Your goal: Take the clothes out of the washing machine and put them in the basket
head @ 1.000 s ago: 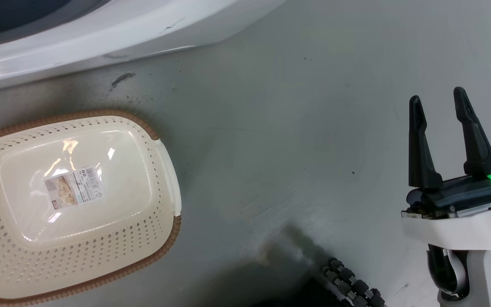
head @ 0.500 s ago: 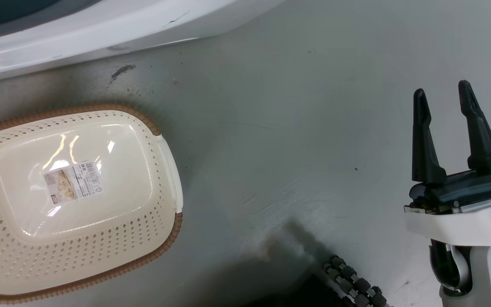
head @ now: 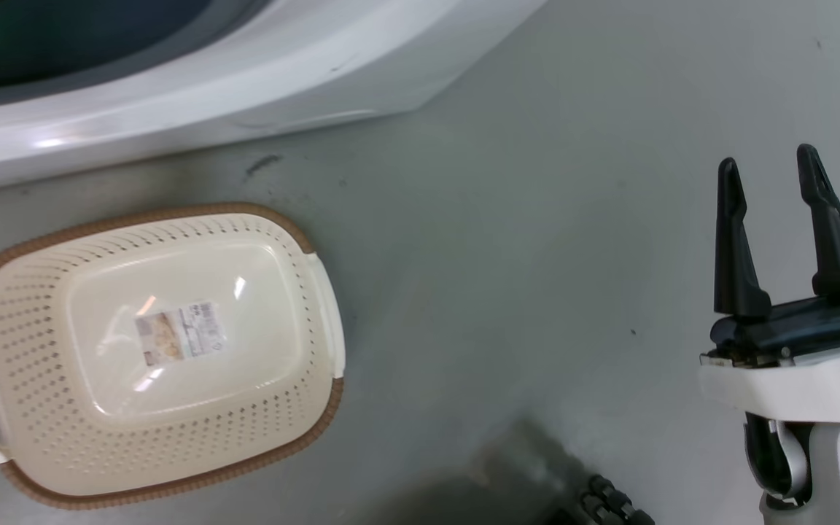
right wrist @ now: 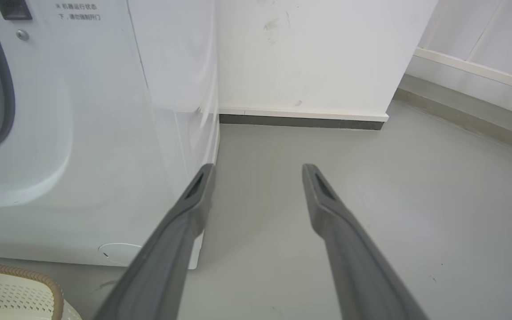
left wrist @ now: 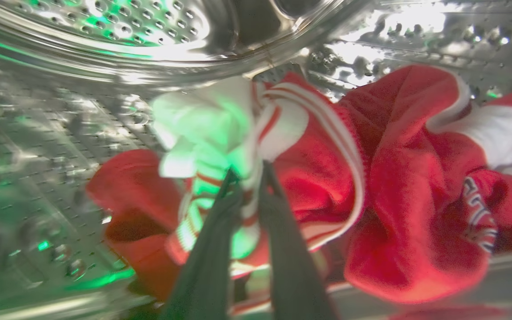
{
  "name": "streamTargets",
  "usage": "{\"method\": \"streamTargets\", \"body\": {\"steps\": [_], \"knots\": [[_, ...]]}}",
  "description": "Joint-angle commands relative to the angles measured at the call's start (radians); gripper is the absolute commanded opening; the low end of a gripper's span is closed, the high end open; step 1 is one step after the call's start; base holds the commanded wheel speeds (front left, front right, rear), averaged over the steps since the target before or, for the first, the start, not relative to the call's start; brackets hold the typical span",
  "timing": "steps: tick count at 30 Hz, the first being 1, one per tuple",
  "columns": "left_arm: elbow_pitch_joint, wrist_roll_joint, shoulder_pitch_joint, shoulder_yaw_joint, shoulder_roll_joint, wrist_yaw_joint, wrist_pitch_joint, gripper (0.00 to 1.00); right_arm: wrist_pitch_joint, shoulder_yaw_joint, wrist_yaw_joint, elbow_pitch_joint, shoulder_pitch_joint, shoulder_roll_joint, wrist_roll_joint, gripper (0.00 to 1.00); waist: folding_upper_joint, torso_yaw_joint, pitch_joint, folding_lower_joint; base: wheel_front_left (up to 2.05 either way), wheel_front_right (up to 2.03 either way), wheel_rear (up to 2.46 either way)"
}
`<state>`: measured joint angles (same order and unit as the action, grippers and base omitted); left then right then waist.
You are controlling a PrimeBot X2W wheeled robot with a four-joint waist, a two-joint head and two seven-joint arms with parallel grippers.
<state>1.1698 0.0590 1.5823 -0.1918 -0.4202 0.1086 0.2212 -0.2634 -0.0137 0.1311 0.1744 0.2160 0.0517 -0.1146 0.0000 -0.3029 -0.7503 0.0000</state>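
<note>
Left end effector (left wrist: 249,171) clenched on clothes (left wrist: 398,186) in drum (left wrist: 51,133); right end effector (head: 768,159) released over floor (head: 507,240).

clothes (left wrist: 398,186) in washing machine (head: 245,95); basket (head: 33,350) on floor (head: 537,255) before it

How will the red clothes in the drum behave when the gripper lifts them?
The clothes lie crumpled in soft folds, so they will probably hang limp. The bunches look tangled, so several may follow the left gripper together. Trailing ends might drag on the drum.
</note>
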Motion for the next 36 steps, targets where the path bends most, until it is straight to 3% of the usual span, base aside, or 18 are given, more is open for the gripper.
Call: {"method": "streamTargets", "body": {"steps": [1,18,27,36], "knots": [[-0.002,0.006,-0.036,-0.004,0.012,0.003,-0.028,0.0,-0.002,0.002,-0.001,-0.003,-0.017,-0.003,0.013,1.0,0.0,0.037,0.055,0.0,0.0,0.0,0.0],[-0.059,0.073,-0.38,-0.045,0.143,0.018,-0.392,0.0,-0.002,0.001,-0.001,-0.036,-0.133,-0.002,0.106,1.0,0.0,0.158,0.35,0.0,0.0,0.0,0.0],[-0.158,0.109,-0.55,-0.058,0.167,0.018,-0.471,0.0,-0.002,0.009,-0.001,-0.052,-0.194,-0.002,0.129,1.0,0.0,0.199,0.462,0.0,0.0,0.0,0.0],[-0.395,0.132,-0.773,-0.056,0.16,0.006,-0.487,0.0,-0.002,0.007,-0.001,-0.064,-0.26,-0.002,0.14,1.0,0.0,0.231,0.576,0.0,0.0,0.0,0.0]]}}
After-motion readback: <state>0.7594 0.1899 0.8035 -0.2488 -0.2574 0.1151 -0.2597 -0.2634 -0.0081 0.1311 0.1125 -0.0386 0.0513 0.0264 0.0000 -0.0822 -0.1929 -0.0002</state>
